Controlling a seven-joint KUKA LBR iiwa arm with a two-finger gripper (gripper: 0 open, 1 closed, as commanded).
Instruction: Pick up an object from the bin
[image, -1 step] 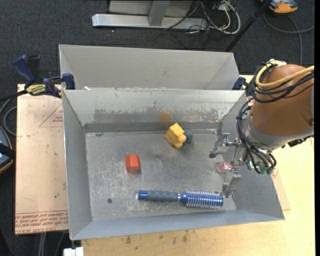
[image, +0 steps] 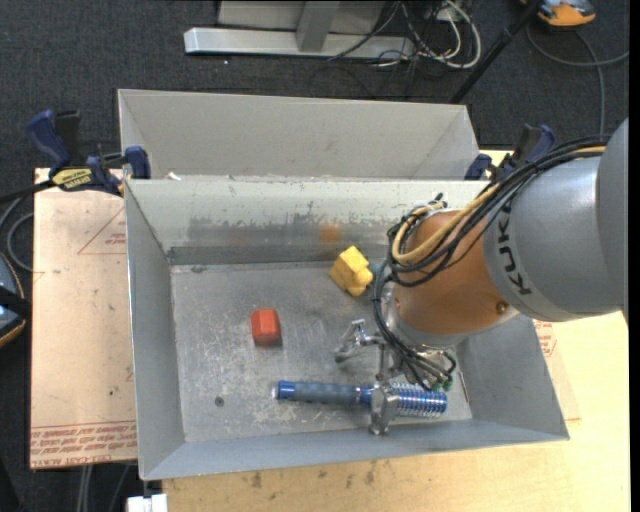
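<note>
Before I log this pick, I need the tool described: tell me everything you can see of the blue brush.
The brush lies flat on the bin floor near the front wall, roughly parallel to it. Its slim blue handle, plastic-looking, points left; the ribbed blue-and-white head is at the right end. The gripper hangs over the neck, a metal part crossing it; contact cannot be judged.

Gripper (image: 368, 378) low over the bin's (image: 150, 330) right floor, fingers spread. I see the lower fingertip (image: 380, 412) at the neck of a blue brush (image: 320, 392) lying along the front wall; contact unclear. Yellow block (image: 352, 270) near back wall. Red block (image: 265, 326) alone, centre-left.
</note>
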